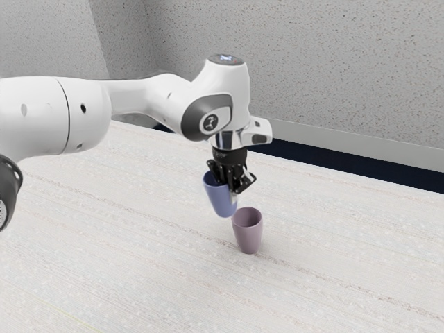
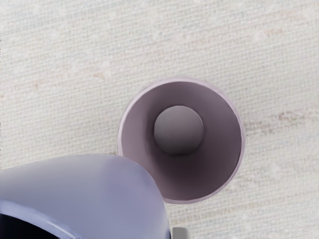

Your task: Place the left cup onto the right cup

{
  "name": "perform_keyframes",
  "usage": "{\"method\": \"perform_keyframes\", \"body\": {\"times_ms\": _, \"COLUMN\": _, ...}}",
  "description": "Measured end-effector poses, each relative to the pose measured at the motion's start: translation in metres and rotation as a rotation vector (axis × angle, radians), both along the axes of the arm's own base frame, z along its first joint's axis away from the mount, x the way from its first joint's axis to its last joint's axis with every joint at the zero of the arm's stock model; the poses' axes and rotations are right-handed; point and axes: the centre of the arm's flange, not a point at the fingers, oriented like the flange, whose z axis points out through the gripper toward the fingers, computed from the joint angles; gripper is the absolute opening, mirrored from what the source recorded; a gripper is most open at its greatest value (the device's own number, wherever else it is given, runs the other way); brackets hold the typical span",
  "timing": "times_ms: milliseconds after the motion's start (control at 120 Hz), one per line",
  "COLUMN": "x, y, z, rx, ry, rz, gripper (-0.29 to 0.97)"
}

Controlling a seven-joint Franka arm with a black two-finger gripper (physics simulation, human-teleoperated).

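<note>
Okay, I've got the blue cup [image 1: 219,195] in the gripper [image 1: 232,184], fingers clamped on its wall near the rim, and it's clear of the table [image 1: 104,243]. So the pick looks done; the placing isn't. The blue cup hangs just above the pink cup [image 1: 247,229] and a little toward the exterior view's left of it, not touching as far as I can tell. The pink cup stands upright, mouth up, and in the wrist view I'm looking straight down into it [image 2: 179,139], with the blue cup [image 2: 79,194] overlapping its rim at one side. The blue cup is tilted: its long axis leans, base down toward the pink cup, mouth up and away. What's left, I'd say: centre it, lower, release.
</note>
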Motion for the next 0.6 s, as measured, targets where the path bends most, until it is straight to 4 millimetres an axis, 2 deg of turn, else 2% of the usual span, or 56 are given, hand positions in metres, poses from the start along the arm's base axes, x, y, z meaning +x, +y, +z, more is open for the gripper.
{"method": "perform_keyframes", "body": {"times_ms": 383, "x": 0.013, "y": -0.022, "z": -0.004, "rx": 0.006, "ry": 0.014, "rz": -0.018, "gripper": -0.11}}
{"method": "perform_keyframes", "body": {"times_ms": 600, "x": 0.016, "y": -0.028, "z": -0.008, "rx": 0.012, "ry": 0.028, "rz": -0.021, "gripper": -0.11}}
